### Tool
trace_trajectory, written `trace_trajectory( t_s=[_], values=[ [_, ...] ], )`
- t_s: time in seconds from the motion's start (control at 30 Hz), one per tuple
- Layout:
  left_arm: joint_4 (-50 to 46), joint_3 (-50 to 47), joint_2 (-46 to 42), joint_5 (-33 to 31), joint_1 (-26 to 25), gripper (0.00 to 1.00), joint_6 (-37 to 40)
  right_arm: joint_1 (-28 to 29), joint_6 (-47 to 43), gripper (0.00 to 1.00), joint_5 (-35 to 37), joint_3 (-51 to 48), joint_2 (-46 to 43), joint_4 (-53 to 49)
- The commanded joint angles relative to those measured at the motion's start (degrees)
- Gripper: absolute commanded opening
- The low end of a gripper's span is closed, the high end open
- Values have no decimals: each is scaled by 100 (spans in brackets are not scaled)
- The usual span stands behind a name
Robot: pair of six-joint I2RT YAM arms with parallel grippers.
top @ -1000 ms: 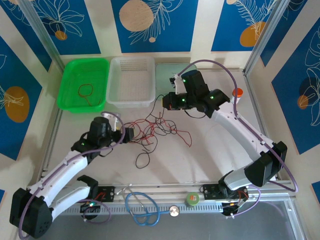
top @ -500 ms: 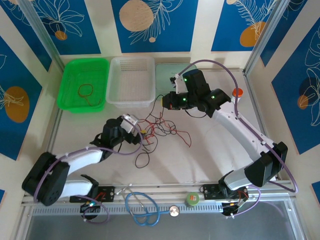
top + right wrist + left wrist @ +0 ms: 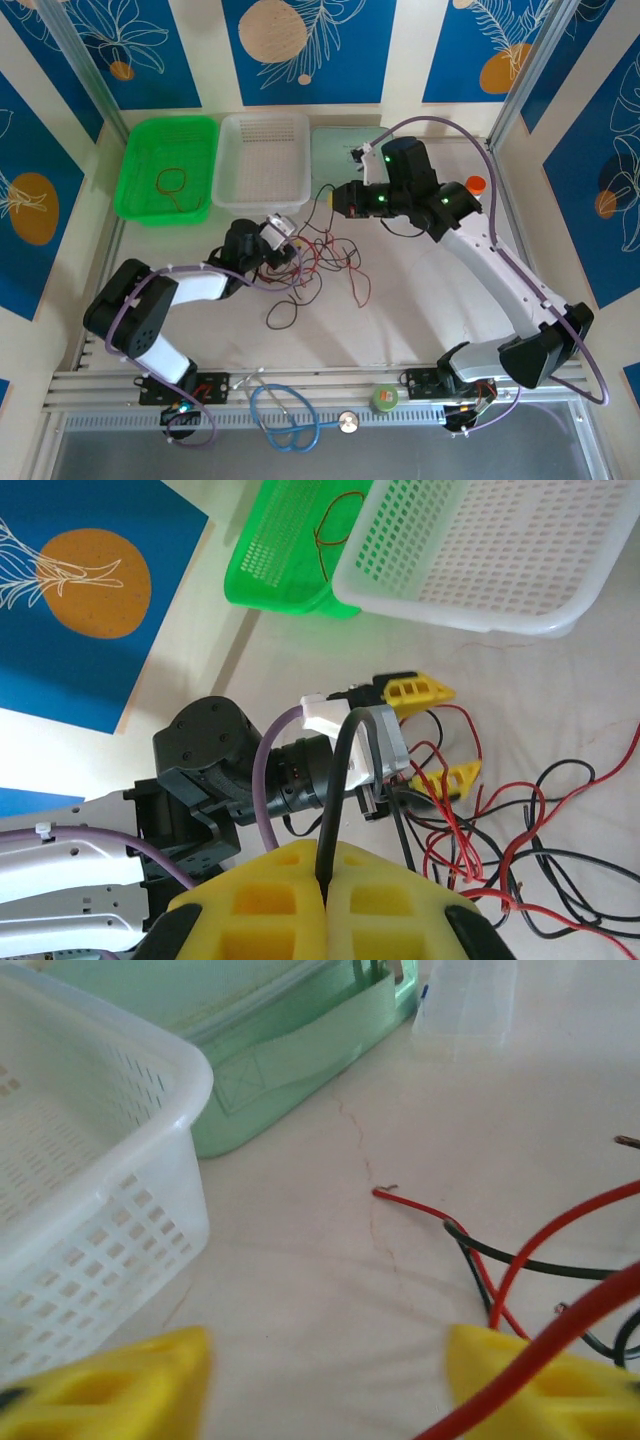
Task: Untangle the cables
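The cables (image 3: pixel 330 257), thin red and black wires, lie tangled on the table between the two arms. My right gripper (image 3: pixel 338 198) hangs above the tangle's far edge. Its yellow fingers (image 3: pixel 390 905) are shut on a black cable (image 3: pixel 340 790) that rises out of them in a loop. My left gripper (image 3: pixel 284 243) rests at the tangle's left side, low over the table. Its jaws stand apart with bare table in the gap (image 3: pixel 325 1390). A red cable (image 3: pixel 560 1335) crosses in front of its right finger (image 3: pixel 520 1375). Another red cable end (image 3: pixel 430 1208) and a black one lie just ahead.
A green basket (image 3: pixel 165 170) holding a coiled red wire stands at the back left. Beside it are a white basket (image 3: pixel 262 160) and a pale green box (image 3: pixel 335 145). A light-blue stethoscope (image 3: pixel 285 420) and a green roll (image 3: pixel 384 398) lie at the near rail.
My left arm has swung right and away from me, up to the tangle, and its jaws have narrowed. My right gripper has risen slightly, still holding the black cable.
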Motion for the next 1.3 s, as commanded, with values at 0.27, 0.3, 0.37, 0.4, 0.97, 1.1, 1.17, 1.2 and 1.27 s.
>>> trace_trajectory(
  t_s=[0.27,0.3,0.37,0.4,0.97,1.1,1.17,1.2,1.27],
  values=[
    [-895,-232,-935,-73,-48,0,-674,-551,115,0,14,-107,-566,-51],
    [-1105,-255,-1041,-151,-48,0,-783,-639,124,0,49,-106,-628,-67],
    [-1635,-212,-1228,-313,-48,0,-932,-820,139,0,124,-118,-729,-103],
    [-1923,-177,-1304,-450,-47,0,-1018,-919,156,0,154,-121,-783,-126],
    [-4319,476,-1568,-2219,-48,0,-2049,-2208,380,0,433,-785,-1554,-531],
    [-4554,558,-1554,-2420,-48,0,-2147,-2244,398,0,412,-945,-1588,-551],
    [-4477,554,-1609,-2056,-48,0,-2015,-2258,424,0,397,-1021,-1617,-536],
    [-4459,572,-1642,-1829,-48,0,-1995,-2255,441,0,379,-1060,-1630,-507],
    [-4389,598,-1742,-1340,-56,21,-1911,-2253,500,0,293,-1132,-1635,-459]
  ],
)
